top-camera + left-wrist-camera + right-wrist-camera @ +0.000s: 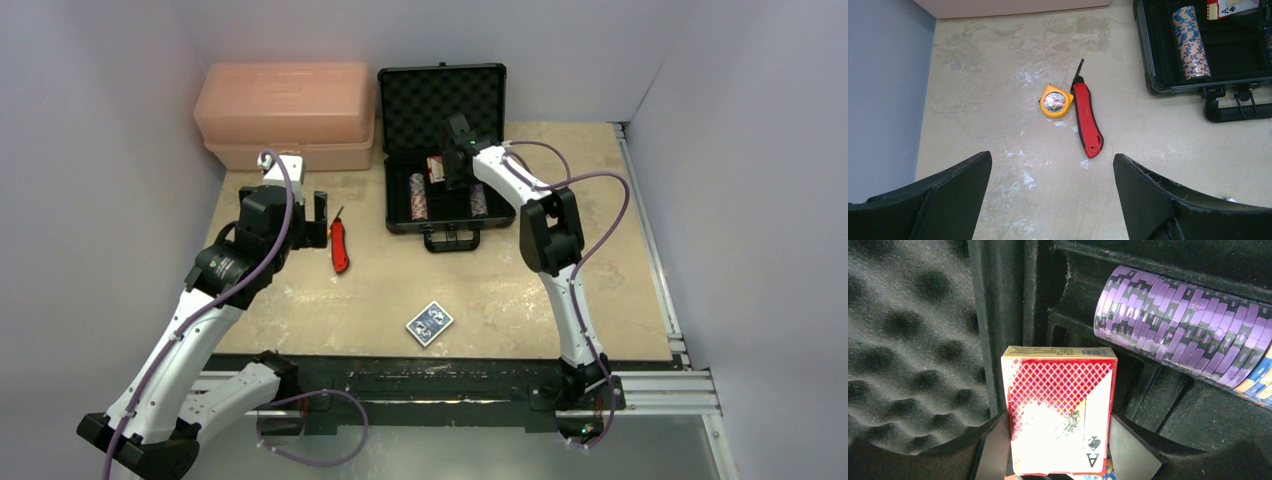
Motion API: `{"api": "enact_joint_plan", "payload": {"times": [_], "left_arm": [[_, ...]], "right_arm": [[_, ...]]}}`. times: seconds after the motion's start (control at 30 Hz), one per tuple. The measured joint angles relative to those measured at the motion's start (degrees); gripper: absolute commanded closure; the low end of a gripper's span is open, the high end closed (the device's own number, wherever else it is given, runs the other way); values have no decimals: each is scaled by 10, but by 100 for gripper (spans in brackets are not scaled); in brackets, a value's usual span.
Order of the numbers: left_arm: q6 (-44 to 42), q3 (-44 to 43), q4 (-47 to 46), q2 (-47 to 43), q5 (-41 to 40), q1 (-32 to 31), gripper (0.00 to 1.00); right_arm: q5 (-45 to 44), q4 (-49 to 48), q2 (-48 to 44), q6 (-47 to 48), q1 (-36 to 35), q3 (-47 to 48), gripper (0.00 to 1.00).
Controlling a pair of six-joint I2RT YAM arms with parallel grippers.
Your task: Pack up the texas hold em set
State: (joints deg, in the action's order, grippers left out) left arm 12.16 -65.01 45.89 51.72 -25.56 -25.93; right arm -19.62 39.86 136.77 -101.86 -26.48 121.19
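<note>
Red deck point(1060, 410) gripped inside case

Red deck stands upright, my right end effector point(1063, 452) clenched on it, low inside the open black briefcase point(440, 90) just beside the foam lid. Purple chip stack point(1188, 335) lies in a slot near it. Blue deck point(429, 323) lies on the surface point(560, 280), well apart from the briefcase. My left end effector point(1050, 165) is released, hovering above red knife point(1087, 120) and yellow tape measure point(1055, 101).

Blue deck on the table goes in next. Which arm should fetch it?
Left, probably. The left gripper is open and empty above the table, while the right gripper is shut on the red deck at the briefcase. The blue deck lies in the open.
</note>
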Motion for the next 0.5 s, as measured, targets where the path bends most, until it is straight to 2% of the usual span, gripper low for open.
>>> {"api": "enact_joint_plan", "payload": {"times": [0.5], "left_arm": [[0,0,0,0,7,8,9]], "right_arm": [[-32,-3,28,-1,-1,36,100]]}}
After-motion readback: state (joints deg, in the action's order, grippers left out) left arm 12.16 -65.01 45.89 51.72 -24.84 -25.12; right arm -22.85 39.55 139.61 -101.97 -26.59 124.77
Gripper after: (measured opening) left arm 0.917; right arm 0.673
